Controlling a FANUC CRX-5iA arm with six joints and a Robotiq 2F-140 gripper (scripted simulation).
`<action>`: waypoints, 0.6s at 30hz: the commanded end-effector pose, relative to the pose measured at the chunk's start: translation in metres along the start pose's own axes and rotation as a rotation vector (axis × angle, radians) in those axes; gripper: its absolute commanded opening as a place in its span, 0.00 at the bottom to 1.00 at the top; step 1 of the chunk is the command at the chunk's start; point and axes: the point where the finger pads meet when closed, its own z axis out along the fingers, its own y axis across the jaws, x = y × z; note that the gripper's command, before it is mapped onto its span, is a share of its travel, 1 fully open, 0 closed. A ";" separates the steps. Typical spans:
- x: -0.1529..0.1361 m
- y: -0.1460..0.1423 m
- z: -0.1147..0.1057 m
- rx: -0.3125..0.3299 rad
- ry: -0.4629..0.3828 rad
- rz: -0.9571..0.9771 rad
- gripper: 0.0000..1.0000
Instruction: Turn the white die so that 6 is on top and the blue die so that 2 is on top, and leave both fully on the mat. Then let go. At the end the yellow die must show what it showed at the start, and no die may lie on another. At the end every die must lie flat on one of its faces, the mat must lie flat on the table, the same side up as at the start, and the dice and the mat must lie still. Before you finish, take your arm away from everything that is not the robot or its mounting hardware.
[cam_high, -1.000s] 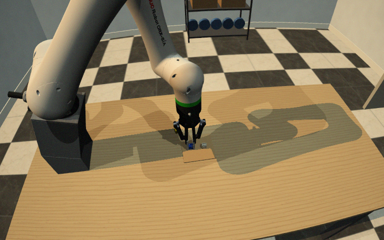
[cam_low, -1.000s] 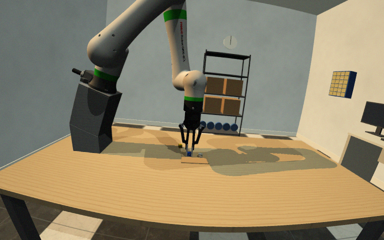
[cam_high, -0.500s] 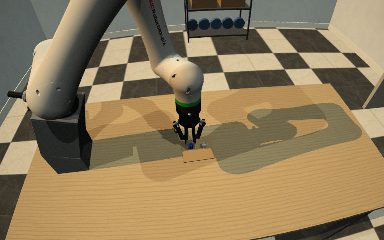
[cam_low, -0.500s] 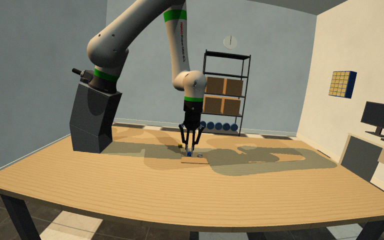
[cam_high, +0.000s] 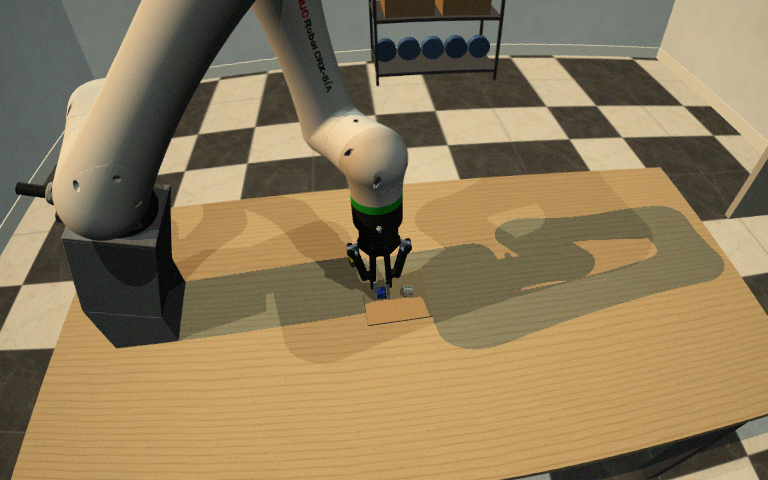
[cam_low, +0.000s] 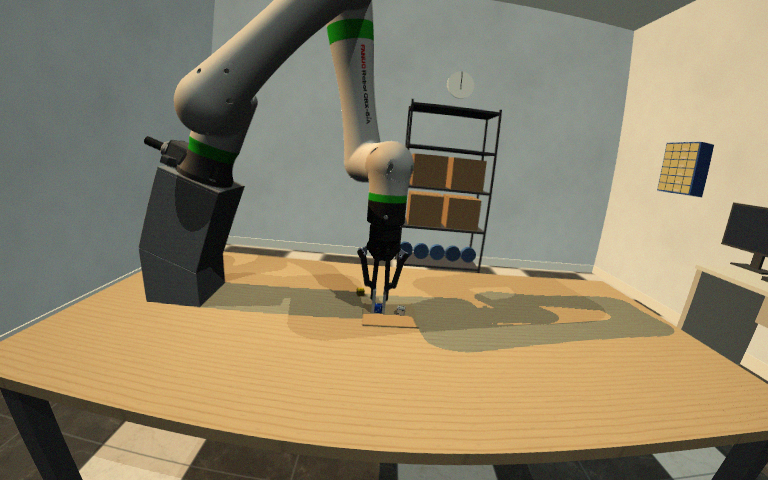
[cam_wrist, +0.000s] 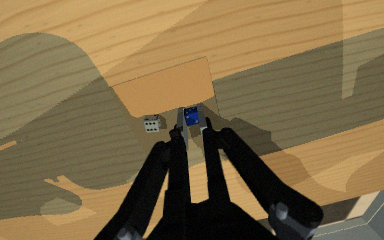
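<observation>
My gripper (cam_high: 381, 287) (cam_low: 378, 302) (cam_wrist: 191, 113) points straight down and is shut on the small blue die (cam_high: 381, 292) (cam_low: 377, 307) (cam_wrist: 191, 116). It holds the die at the middle of the tan mat (cam_high: 396, 312) (cam_low: 390, 322) (cam_wrist: 165, 92), low over it; I cannot tell whether the die touches the mat. The white die (cam_high: 407, 290) (cam_low: 399, 309) (cam_wrist: 152, 123) lies flat just beside the blue one, on the middle part of the mat and apart from the fingers. The yellow die (cam_low: 359, 291) lies on the table behind the gripper, off the mat.
The robot's dark base (cam_high: 124, 277) (cam_low: 181, 243) stands at the table's back left corner. A shelf rack (cam_low: 453, 186) with boxes stands on the floor behind the table. Broad shadows of the arm fall across the wooden table (cam_high: 396, 396).
</observation>
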 end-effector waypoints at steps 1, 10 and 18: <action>0.000 0.000 0.000 0.000 0.000 0.000 0.09; 0.000 0.000 0.000 0.000 0.000 0.000 0.09; 0.000 0.000 0.000 0.000 0.000 0.000 0.14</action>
